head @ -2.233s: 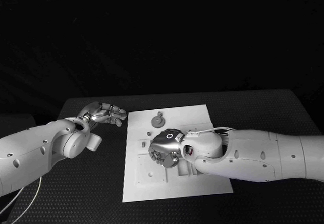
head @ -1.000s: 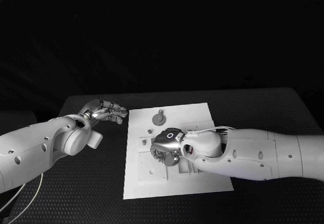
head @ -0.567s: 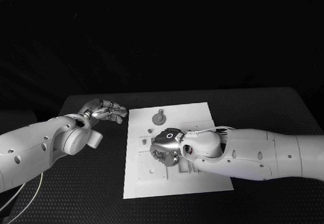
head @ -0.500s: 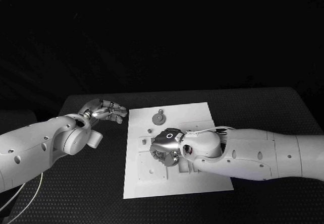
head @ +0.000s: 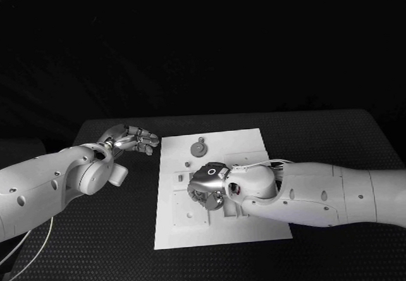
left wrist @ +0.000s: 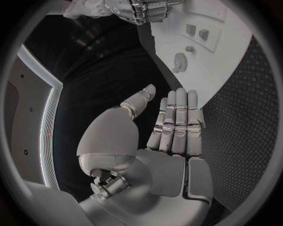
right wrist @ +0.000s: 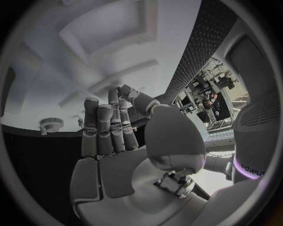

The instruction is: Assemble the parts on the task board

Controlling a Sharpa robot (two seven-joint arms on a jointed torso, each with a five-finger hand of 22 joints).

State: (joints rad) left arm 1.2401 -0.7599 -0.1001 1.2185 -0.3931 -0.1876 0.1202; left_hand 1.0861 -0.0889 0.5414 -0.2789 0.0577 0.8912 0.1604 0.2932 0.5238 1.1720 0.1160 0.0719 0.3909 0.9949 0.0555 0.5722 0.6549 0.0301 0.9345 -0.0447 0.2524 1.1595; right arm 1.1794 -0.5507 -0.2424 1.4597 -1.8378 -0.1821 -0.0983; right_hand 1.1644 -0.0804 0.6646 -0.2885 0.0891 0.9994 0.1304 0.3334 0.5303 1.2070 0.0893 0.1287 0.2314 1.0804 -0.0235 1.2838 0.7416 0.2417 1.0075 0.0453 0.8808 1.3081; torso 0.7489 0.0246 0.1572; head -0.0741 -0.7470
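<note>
Two hands in frame. Task board (head: 222,231) lies flat at mid-worktop (head: 331,140), long axis running from the robot's near side to the far side, slightly skewed.

Right hand (head: 208,188) sits over the middle of the task board, palm down, fingers curled toward the recessed fixtures there. In the right wrist view its fingers (right wrist: 109,125) lie together and bent, thumb alongside; whether anything is pinched between them cannot be told.

Left hand (head: 130,141) hovers just beside the far left corner of the task board, off its edge, above the worktop. In the left wrist view the fingers (left wrist: 177,122) are straight and side by side, thumb apart from them, nothing held.

Gear-shaped part (head: 199,151) lies flat on the far half of the task board, beyond the right hand, with a small tab pointing to the far edge. It also appears in the left wrist view (left wrist: 179,62), near two small square blocks (left wrist: 196,32) on the task board.
</note>
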